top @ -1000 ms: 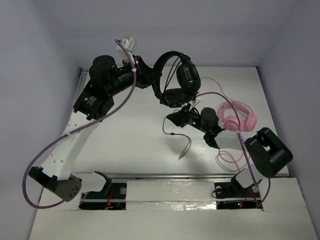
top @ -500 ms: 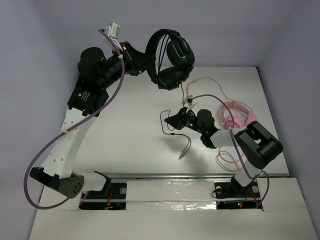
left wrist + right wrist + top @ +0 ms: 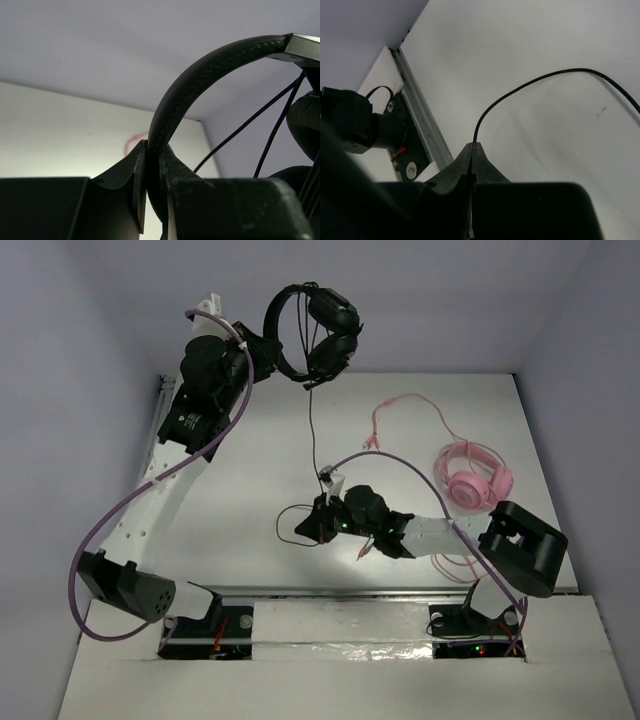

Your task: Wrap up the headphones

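Tension was your main worry at that moment: your left end effector (image 3: 268,350) was clenched on the padded headband of the black over-ear headphones (image 3: 322,322), holding them high above the far side of the white desk (image 3: 230,500), while your right end effector (image 3: 318,522) was pinched shut on their long thin black cable (image 3: 311,430) down near the desk surface. The cable ran almost straight between the two, so I judged that any widening of the gap between your arms could have dragged it through that lower grip or strained it where it left the earcup. The headband sat in a narrow pinch, and the hanging earcups could have swung and twisted it loose during winding. The slack tail looped on the desk might have snagged, and a wide sweep could have caught the pink round-cupped headphones (image 3: 472,478) lying to the right.
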{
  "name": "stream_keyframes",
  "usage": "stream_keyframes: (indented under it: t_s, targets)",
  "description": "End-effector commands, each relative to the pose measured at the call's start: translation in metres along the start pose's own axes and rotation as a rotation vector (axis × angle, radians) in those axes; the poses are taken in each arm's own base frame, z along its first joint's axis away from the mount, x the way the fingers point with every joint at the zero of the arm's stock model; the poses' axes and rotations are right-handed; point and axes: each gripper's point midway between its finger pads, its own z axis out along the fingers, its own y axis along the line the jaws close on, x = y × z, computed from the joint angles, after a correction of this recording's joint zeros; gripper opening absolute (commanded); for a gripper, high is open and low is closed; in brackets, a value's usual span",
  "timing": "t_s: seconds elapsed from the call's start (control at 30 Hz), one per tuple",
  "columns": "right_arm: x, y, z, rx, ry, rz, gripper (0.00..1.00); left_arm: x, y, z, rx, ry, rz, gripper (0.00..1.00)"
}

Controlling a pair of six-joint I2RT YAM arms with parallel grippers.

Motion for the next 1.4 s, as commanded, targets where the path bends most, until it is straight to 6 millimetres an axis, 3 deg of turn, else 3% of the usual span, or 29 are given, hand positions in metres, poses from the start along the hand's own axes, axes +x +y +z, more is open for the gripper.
stream_keyframes:
  t_s: [0.0,0.07,0.2,0.33,0.47,0.53,0.67,0.87,0.93,1.17,1.37]
  targets:
    - [-0.007,0.019,-0.002,0.067,0.014,-0.036,0.00,-0.017,0.042,0.009,-0.177,-0.140,0.055,0.00]
    - [0.005,0.029,-0.004,0.099,0.063,-0.058,0.00,-0.008,0.058,0.012,-0.226,-0.143,0.070,0.00]
    - [-0.004,0.055,-0.004,0.073,0.077,-0.079,0.00,0.027,0.092,0.018,-0.295,-0.095,0.057,0.00]
    - [-0.014,0.083,-0.002,0.051,0.086,-0.117,0.00,0.055,0.105,0.025,-0.335,-0.054,0.079,0.00]
    - [-0.020,0.116,-0.017,0.020,0.112,-0.161,0.00,0.064,0.135,0.021,-0.449,-0.068,0.159,0.00]
    - [-0.026,0.132,-0.025,-0.004,0.111,-0.174,0.00,0.077,0.142,0.022,-0.483,-0.038,0.219,0.00]
    - [-0.050,0.146,-0.052,-0.007,0.079,-0.197,0.00,0.092,0.146,0.020,-0.524,0.024,0.311,0.00]
    - [-0.084,0.122,-0.086,0.178,-0.009,-0.273,0.00,0.101,0.149,0.001,-0.537,0.075,0.439,0.00]
    - [-0.095,0.117,-0.096,0.225,-0.041,-0.290,0.00,0.114,0.141,-0.007,-0.524,0.097,0.477,0.00]
    - [-0.132,0.090,-0.125,0.368,-0.114,-0.376,0.00,0.163,0.149,-0.032,-0.512,0.297,0.585,0.00]
    - [-0.141,0.053,-0.137,0.464,-0.065,-0.439,0.00,0.188,0.159,-0.060,-0.460,0.458,0.649,0.00]
